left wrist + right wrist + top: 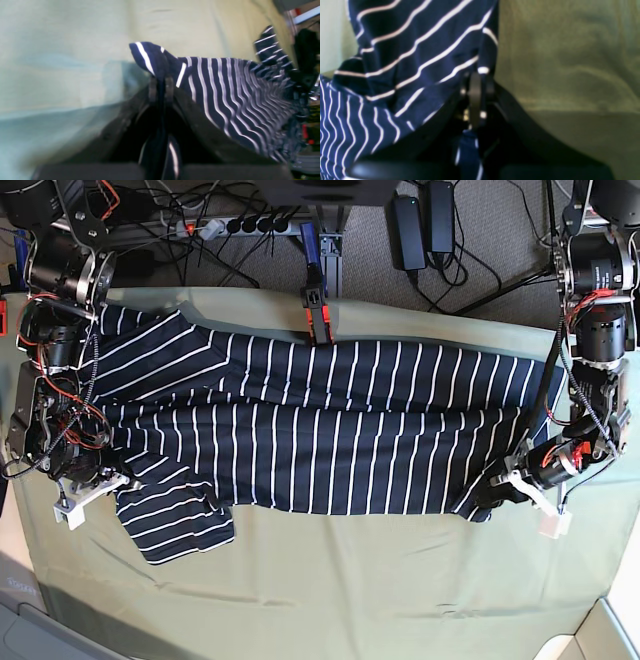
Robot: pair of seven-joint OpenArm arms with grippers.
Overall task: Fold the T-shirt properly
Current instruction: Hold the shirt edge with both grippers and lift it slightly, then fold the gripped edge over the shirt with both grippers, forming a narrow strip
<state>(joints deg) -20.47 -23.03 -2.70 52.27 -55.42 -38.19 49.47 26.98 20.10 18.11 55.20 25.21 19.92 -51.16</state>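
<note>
The navy T-shirt (320, 440) with thin white stripes lies stretched sideways across the olive-green cloth (330, 590), with a fold running along its length. My left gripper (490, 492) is shut on the shirt's lower right corner. In the left wrist view the fingers (152, 88) pinch a striped edge (225, 95), lifted a little off the cloth. My right gripper (118, 478) is shut on the shirt at its left side, by a sleeve (175, 530). In the right wrist view the closed gripper (476, 85) holds striped fabric (407, 62) that drapes to the left.
An orange and black clamp (318, 315) stands at the table's back edge, touching the shirt's far edge. Cables and a power strip (240, 225) lie on the floor behind. Both arm bases stand at the back corners. Bare green cloth stretches along the front.
</note>
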